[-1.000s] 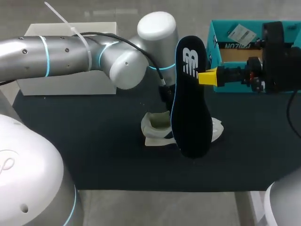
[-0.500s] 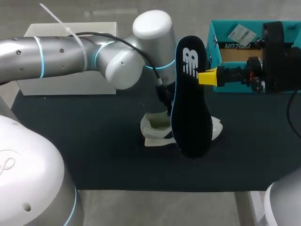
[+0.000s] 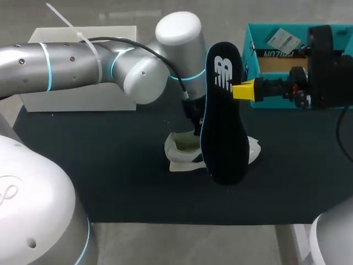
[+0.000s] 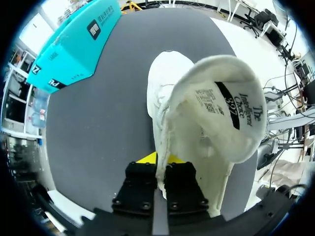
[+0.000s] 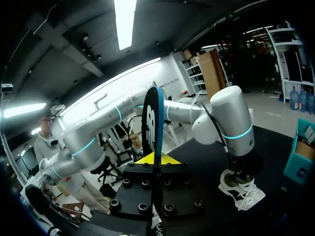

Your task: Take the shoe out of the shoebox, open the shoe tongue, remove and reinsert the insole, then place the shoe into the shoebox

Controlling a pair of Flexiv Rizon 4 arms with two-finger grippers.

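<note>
A white shoe [image 3: 185, 148] lies on the dark mat, mid-table. My left arm comes down on it from the left, its gripper just left of the insole in the head view. In the left wrist view the left gripper [image 4: 158, 160] is shut on a thin white fabric edge of the shoe [image 4: 216, 113], which runs up into the labelled tongue flap. My right gripper [image 3: 244, 90] is shut on the black insole [image 3: 223, 127], holding it upright on edge above the shoe. In the right wrist view the insole [image 5: 152, 118] rises from between the right gripper [image 5: 156, 158] fingers.
The teal shoebox [image 3: 252, 61] stands open at the back right, behind the right arm. A white box [image 3: 77, 102] sits at the back left under my left arm. The dark mat [image 3: 110, 171] has bare room left of and in front of the shoe.
The left arm's elbow has shifted slightly left and back, nudging the shoe a little left. The right arm and insole have kept still.
</note>
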